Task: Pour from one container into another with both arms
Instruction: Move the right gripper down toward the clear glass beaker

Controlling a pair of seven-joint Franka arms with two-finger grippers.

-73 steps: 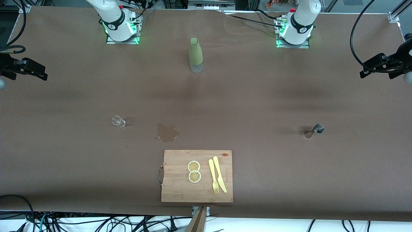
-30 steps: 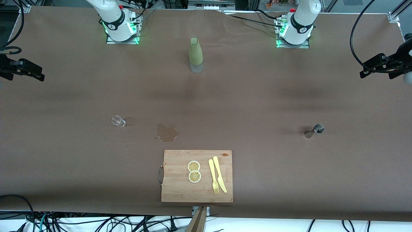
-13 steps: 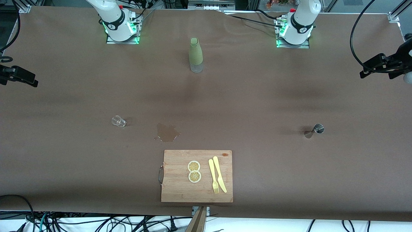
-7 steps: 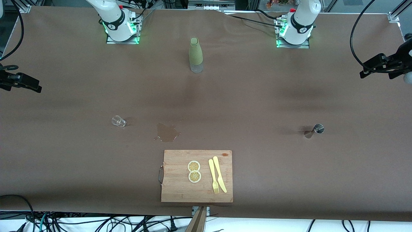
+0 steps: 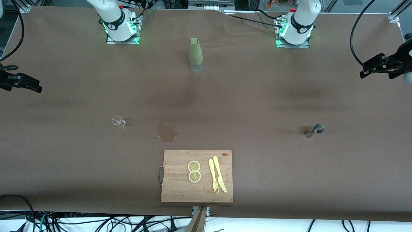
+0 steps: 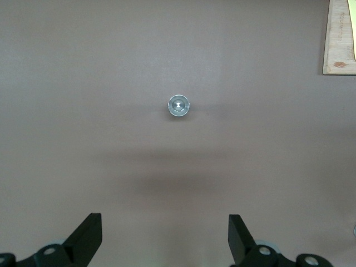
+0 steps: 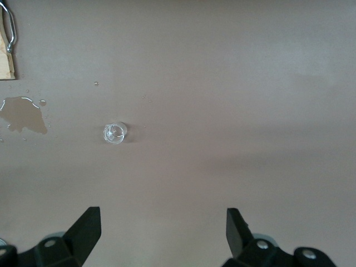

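The table [image 5: 289,180] is matte brown, with a darker wet puddle [image 5: 166,132]. A bottle [image 5: 195,54] is olive green above a clear base. The board [image 5: 197,190] is light wood; lemon slices [image 5: 194,171], fork [image 5: 212,176] and knife [image 5: 220,174] are pale yellow. The jigger [image 5: 314,130] is silver, the glass [image 5: 118,121] clear.

A brown paper cover [image 5: 289,180] spreads across the whole table, lit evenly with soft darker patches near the middle. Black cables [image 5: 96,224] tangle on a white floor along the bottom edge of the frame, and metal framing [image 5: 394,14] shows at the upper corners.
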